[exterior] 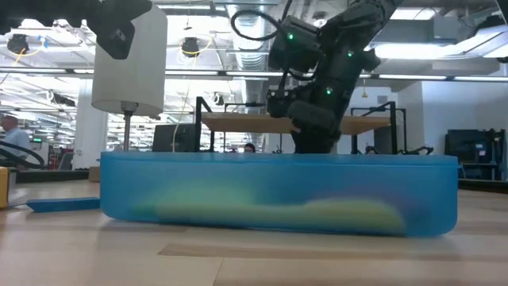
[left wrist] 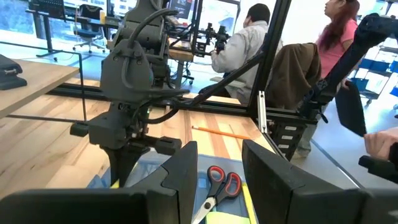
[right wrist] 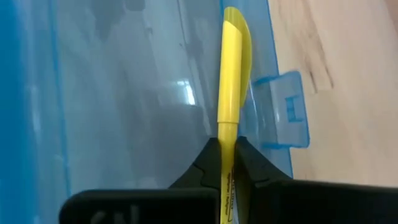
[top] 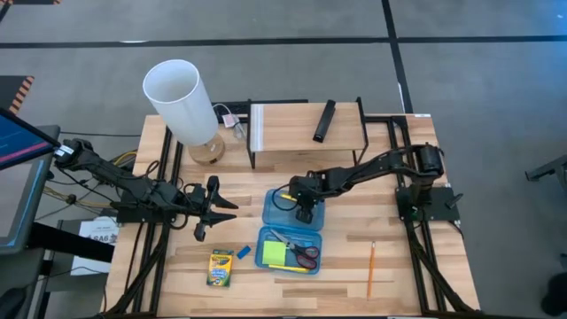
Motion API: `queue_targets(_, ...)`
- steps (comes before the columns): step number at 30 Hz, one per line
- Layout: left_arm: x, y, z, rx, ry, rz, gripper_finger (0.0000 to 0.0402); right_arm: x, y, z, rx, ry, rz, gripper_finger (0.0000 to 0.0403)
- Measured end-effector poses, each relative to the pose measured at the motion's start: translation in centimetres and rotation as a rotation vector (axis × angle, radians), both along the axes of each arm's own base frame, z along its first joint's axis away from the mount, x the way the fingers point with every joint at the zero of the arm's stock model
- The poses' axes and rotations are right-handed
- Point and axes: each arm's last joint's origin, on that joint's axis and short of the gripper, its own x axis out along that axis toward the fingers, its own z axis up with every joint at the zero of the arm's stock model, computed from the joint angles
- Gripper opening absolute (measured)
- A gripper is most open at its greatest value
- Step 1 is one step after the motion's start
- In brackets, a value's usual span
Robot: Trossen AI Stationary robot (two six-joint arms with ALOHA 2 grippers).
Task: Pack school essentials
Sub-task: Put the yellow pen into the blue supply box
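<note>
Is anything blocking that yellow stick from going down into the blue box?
Nothing visible does. The right gripper has its fingers shut on the yellow stick, right over the blue box's open, clear lid. The left gripper waits off to the side.

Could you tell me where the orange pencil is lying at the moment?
In the high view the orange pencil lies alone on the bare wood at the table's front right, to the right of the blue box that holds the scissors.
</note>
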Motion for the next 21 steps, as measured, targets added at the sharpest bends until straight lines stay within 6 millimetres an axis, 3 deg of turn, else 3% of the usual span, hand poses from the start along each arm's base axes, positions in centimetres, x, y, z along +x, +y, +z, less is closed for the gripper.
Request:
queue_targets(11, 0.0, 0.0, 0.0, -0.002, -0.004, 0.000, 0.0114, -0.4, 2.3, 3.2, 0.038, -0.109, 0.004, 0.0025)
queue_targets(21, 0.0, 0.0, 0.1, 0.004, -0.008, 0.005, 0.0114, -0.7, 9.1, 4.1, 0.127, -0.215, 0.098, 0.0032)
